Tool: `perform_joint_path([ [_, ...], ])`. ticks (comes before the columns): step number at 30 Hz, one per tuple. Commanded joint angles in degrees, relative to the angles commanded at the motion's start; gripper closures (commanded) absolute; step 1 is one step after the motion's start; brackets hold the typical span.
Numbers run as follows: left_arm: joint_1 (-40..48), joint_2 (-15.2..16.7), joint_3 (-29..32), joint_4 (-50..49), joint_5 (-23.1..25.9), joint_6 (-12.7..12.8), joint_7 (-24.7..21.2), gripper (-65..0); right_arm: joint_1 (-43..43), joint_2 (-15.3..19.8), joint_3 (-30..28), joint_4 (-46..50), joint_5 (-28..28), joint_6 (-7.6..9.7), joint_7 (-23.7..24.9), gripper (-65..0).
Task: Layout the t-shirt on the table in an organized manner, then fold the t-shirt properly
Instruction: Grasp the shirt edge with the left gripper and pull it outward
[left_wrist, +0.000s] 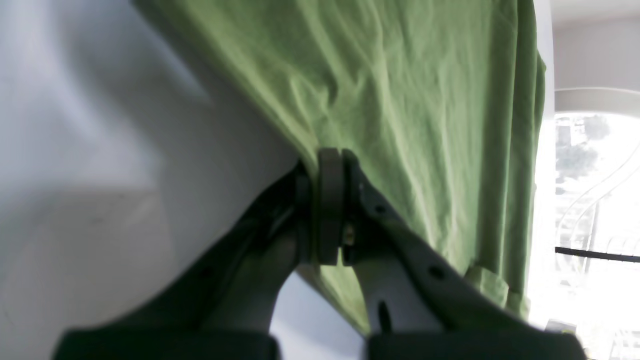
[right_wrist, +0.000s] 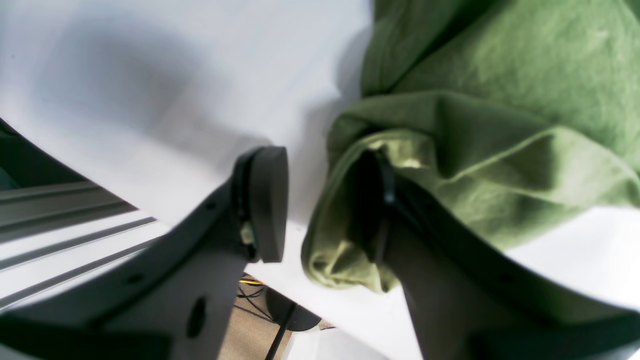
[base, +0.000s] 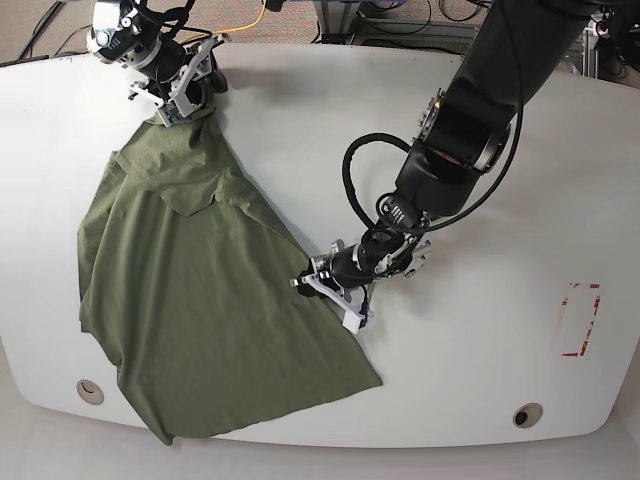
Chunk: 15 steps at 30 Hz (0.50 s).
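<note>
White glossy table (base: 480, 400), and the t-shirt (base: 200, 320) is spread over its left half in the base view, partly opened out but skewed and wrinkly, with a flap doubled over near the top. So layout is maybe halfway, and no proper fold has started. Left gripper (left_wrist: 331, 200) has its jaws pinched tight on the shirt's side edge mid-table. Right gripper (right_wrist: 320, 210) is up at the far corner with jaws spread apart (one finger looks tucked inside a cloth opening, a sleeve I think), not clamping anything.
</note>
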Motion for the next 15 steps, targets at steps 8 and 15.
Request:
perform_joint_path([
  [8,3.2,-1.0,-0.2,7.8,-0.3,0.1,1.3,0.0,0.8,0.0,0.1,0.0,0.0,0.00,0.0,-22.5],
  [15,12.2,-7.2,-6.7,23.4,-0.2,5.3,7.8,0.0,1.9,0.1,2.1,0.0,0.0,0.00,0.0,-22.5],
])
